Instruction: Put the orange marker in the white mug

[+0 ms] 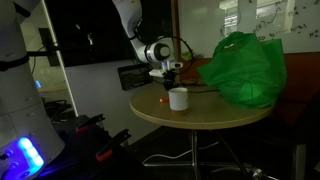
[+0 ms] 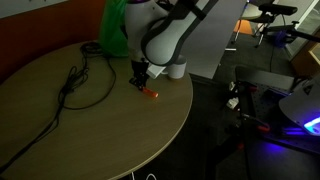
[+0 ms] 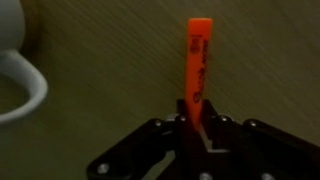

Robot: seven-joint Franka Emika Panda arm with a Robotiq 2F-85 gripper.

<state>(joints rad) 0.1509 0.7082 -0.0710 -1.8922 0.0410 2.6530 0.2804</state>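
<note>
The orange marker (image 3: 196,65) lies flat on the wooden round table (image 2: 80,130), near its edge; it also shows in both exterior views (image 1: 163,99) (image 2: 150,95). My gripper (image 3: 192,125) is down at table level with its fingers closed on the marker's near end; the rest of the marker sticks out ahead. The gripper shows in both exterior views (image 1: 166,78) (image 2: 140,80). The white mug (image 1: 179,98) stands upright close beside the marker. Its handle shows at the left edge of the wrist view (image 3: 18,70). In an exterior view the mug (image 2: 178,70) is partly hidden behind the arm.
A big green bag (image 1: 245,68) (image 2: 114,30) sits on the table behind the mug. A black cable (image 2: 78,85) lies looped across the tabletop. The table edge (image 2: 185,110) runs close to the marker. Dark equipment and a blue-lit device (image 1: 25,152) stand beyond the table.
</note>
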